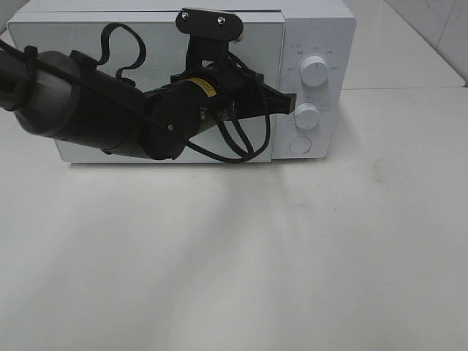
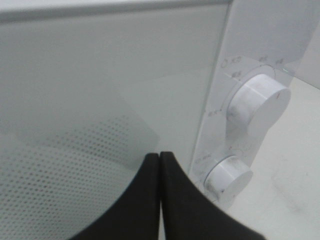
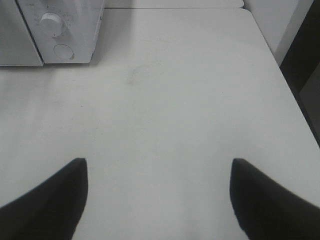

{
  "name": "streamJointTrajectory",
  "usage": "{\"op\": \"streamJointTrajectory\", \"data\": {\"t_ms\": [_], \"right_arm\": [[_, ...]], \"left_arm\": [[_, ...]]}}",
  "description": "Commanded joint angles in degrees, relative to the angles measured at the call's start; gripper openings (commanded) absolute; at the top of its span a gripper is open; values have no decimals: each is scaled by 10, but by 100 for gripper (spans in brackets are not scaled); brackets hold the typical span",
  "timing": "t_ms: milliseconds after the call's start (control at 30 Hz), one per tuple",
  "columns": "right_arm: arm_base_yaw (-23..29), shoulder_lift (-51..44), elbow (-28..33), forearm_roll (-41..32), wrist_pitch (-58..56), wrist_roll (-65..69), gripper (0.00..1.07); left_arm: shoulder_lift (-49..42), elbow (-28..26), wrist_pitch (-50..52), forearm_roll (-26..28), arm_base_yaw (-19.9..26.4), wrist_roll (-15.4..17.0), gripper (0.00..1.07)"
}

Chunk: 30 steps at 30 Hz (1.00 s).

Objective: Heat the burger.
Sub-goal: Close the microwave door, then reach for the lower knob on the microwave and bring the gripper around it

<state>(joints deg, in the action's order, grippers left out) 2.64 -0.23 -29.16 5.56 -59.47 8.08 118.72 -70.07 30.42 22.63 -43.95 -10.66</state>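
While the white microwave [image 1: 314, 44] stands with its door shut at the far side of the worktop [image 1: 234, 256], the left claw [image 1: 289, 99], pinched fully shut and holding nothing, points at its lower knob [image 1: 307, 115]. The right claw [image 3: 159, 161] hangs wide open and empty over the worktop. The burger is nowhere in view, presumably behind the door. Risk: the closed tips could skid off the knob, or nudge the round button [image 1: 300, 145] beneath and pop the door. Grey markings around the upper knob [image 1: 315, 71] are too small to read; no brand shows.
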Motion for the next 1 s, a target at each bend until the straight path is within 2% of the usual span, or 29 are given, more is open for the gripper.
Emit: {"op": "streamJointTrajectory", "data": {"t_ms": [33, 100, 433, 700, 800, 833, 867, 900, 967, 1000], "right_arm": [[-5, -15, 1, 0, 0, -1, 75], [-5, -15, 1, 0, 0, -1, 75], [-5, -15, 1, 0, 0, -1, 75], [-5, -15, 1, 0, 0, -1, 75], [-5, -15, 1, 0, 0, -1, 75], [-5, -15, 1, 0, 0, -1, 75], [-5, -15, 1, 0, 0, -1, 75], [-5, -15, 1, 0, 0, -1, 75], [-5, -15, 1, 0, 0, -1, 75], [-5, -15, 1, 0, 0, -1, 75]], "left_arm": [[5, -21, 50, 31, 17, -2, 0], [13, -36, 34, 49, 21, -22, 0], [-1, -39, -14, 42, 23, -24, 0], [-42, 10, -49, 42, 5, -26, 0], [-60, 25, -96, 42, 1, -34, 1], [-66, 27, -120, 42, 1, -41, 5], [-80, 32, -162, 42, 1, -46, 14], [-80, 32, -162, 42, 1, -46, 14], [-104, 39, -216, 42, 1, -46, 32], [-104, 39, -216, 42, 1, -46, 32]]}}
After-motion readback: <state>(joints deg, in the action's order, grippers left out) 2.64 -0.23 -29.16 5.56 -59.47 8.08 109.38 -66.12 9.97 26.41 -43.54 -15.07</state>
